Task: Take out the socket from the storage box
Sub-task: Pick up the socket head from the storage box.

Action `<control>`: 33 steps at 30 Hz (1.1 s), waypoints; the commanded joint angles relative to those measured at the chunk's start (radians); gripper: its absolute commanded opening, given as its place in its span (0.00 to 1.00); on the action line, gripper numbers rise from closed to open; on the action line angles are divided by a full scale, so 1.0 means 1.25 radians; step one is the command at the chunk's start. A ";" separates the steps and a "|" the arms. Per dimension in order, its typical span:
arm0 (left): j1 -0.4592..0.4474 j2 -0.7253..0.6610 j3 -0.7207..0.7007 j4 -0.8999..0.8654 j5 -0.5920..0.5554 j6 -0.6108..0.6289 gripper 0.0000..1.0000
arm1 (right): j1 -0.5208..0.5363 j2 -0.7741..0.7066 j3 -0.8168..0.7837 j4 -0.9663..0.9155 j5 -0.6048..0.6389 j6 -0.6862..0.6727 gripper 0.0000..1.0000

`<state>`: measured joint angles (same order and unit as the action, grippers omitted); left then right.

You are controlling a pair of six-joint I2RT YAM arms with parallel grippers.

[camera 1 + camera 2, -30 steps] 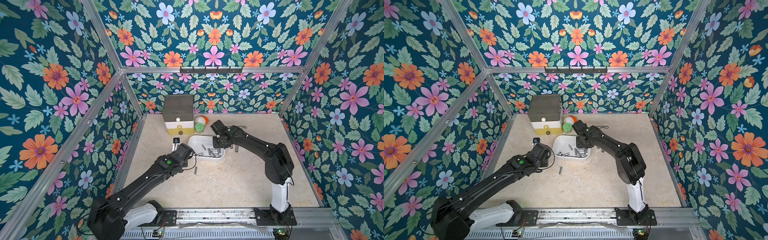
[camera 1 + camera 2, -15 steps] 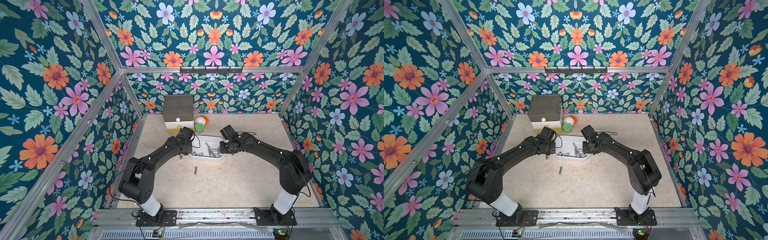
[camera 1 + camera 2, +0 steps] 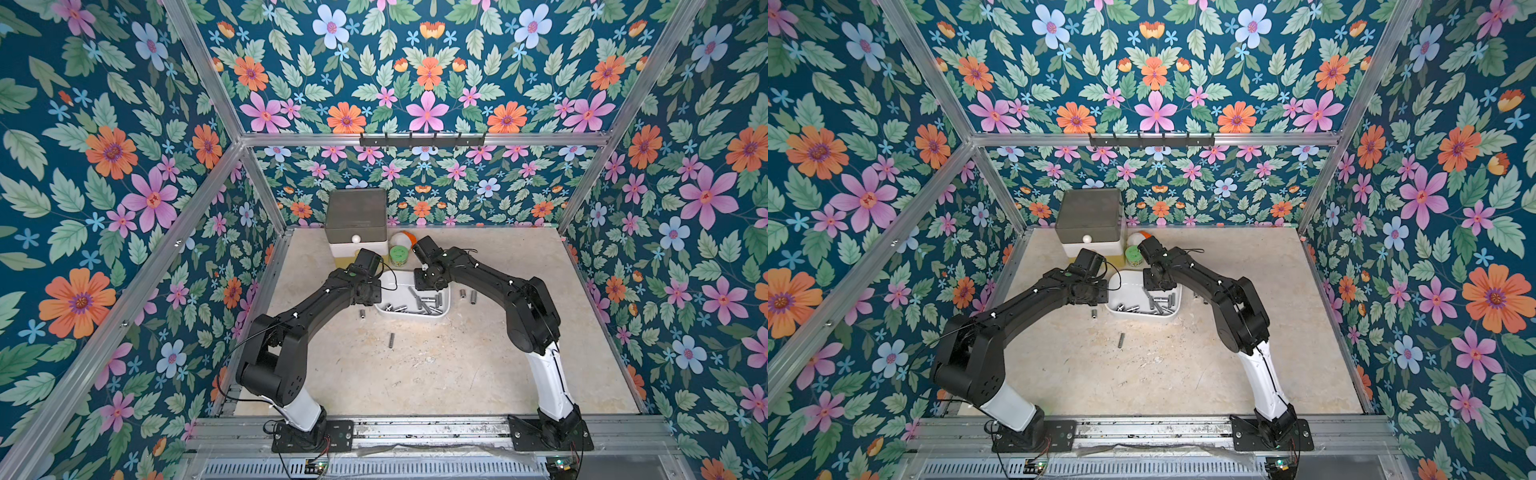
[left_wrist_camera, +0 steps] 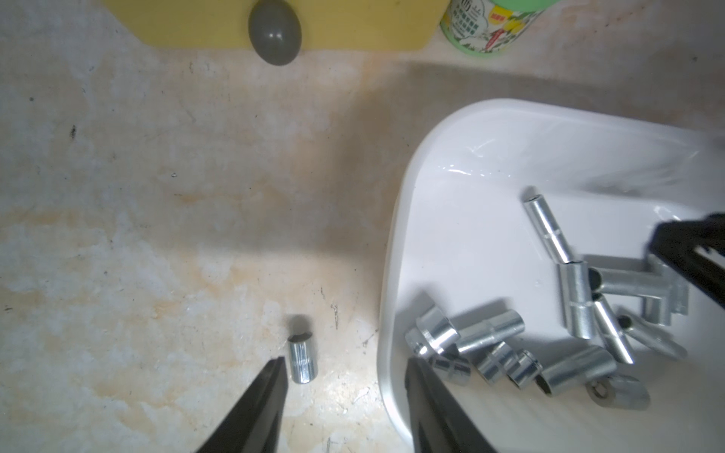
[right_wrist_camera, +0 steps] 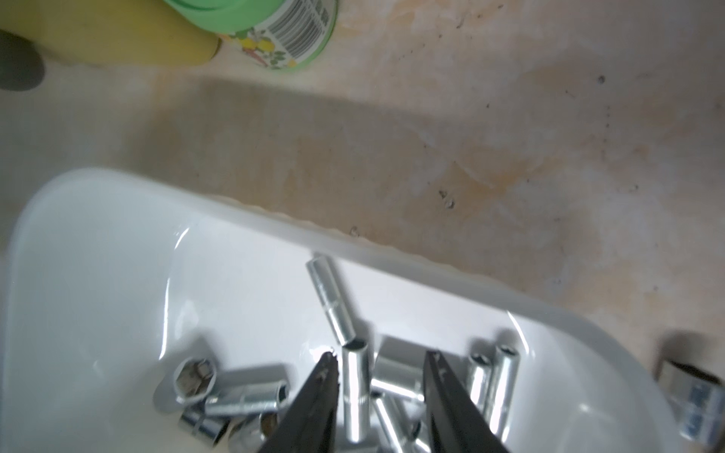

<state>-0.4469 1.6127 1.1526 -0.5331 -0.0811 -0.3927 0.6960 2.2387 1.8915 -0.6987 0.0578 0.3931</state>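
Both top views, scuffed beige tabletop [image 3: 415,374], storage box [image 3: 401,291], floral walls [image 3: 104,166]

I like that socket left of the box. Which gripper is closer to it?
Left. The left gripper hangs just over the socket; the right gripper is down in the box, farther off.

Looked like a lab robot test cell, not a home. Aluminium extrusion frame [image 3: 291,139] boxed in the workspace, with floral printed wall panels [image 3: 104,166] as backdrop and a beige stone-look tabletop [image 3: 415,374]. Left arm [image 3: 316,299] and right arm [image 3: 490,276] were bolted to a metal base rail [image 3: 415,428], with a vented electronics strip [image 3: 249,469] and wiring below.
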 commanded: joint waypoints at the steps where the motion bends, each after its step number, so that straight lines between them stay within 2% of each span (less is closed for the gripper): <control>1: 0.000 -0.022 0.005 -0.041 0.005 0.009 0.56 | 0.010 0.054 0.075 -0.068 0.007 -0.016 0.40; 9: 0.000 -0.114 -0.024 -0.085 0.002 0.022 0.57 | 0.031 0.157 0.197 -0.106 0.002 -0.007 0.39; 16: 0.000 -0.184 -0.074 -0.095 -0.004 0.032 0.57 | 0.055 0.201 0.208 -0.106 -0.002 0.003 0.36; 22: 0.000 -0.203 -0.097 -0.088 -0.011 0.030 0.57 | 0.069 0.219 0.193 -0.122 0.028 0.026 0.35; 25: 0.001 -0.201 -0.100 -0.087 -0.010 0.030 0.57 | 0.074 0.215 0.179 -0.120 0.034 0.038 0.29; 33: 0.000 -0.211 -0.111 -0.084 -0.019 0.026 0.57 | 0.075 0.190 0.223 -0.112 0.002 0.076 0.04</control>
<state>-0.4469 1.3548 1.0168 -0.6361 -0.0895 -0.3614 0.7883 2.4798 2.1548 -0.7868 0.1520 0.4511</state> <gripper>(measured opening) 0.572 0.147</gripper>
